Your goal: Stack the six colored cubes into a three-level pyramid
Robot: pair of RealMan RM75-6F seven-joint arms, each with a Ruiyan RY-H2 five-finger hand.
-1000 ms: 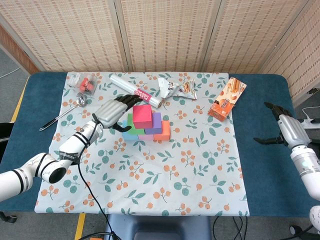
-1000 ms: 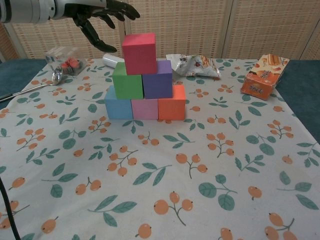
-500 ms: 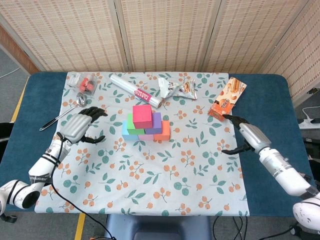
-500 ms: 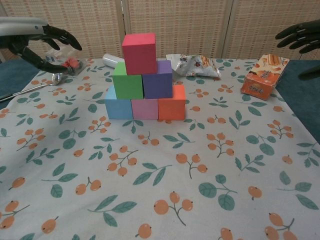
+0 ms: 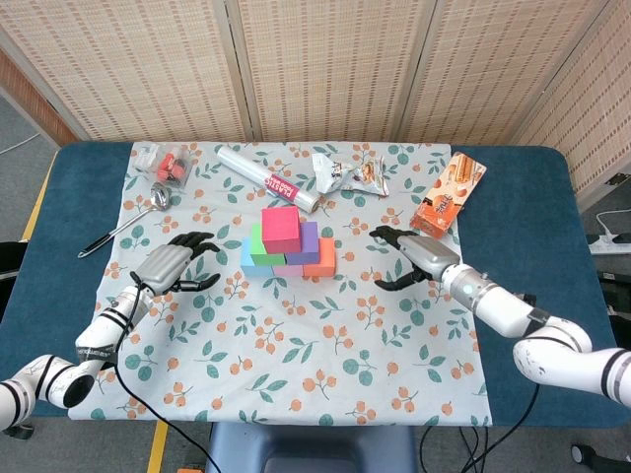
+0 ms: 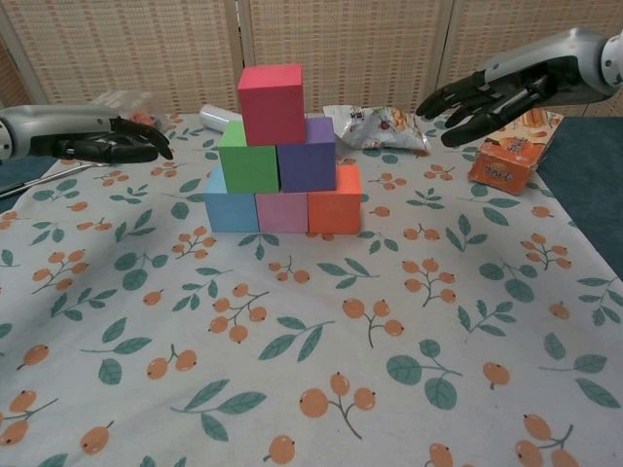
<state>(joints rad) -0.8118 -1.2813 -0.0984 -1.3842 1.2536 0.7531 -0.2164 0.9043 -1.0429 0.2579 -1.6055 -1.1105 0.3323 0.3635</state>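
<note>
Floral tablecloth (image 6: 321, 389) covers the table centre. On it the pyramid stands complete: bottom row of blue cube (image 6: 231, 199), pink cube (image 6: 281, 211) and orange cube (image 6: 335, 199), touching side by side; green cube (image 6: 247, 158) and purple cube (image 6: 307, 154) on the second level; red cube (image 6: 272, 103) on top. Left hand (image 5: 174, 265) hovers left of the stack, fingers spread, holding nothing, clear of the cubes. Right hand (image 5: 414, 257) hovers right of the stack, fingers likewise spread and empty. Beyond: orange snack box (image 5: 449, 194), crumpled wrapper (image 5: 349, 174), film roll (image 5: 268, 178), spoon (image 5: 123, 222), clear packet (image 5: 164, 163).
</note>
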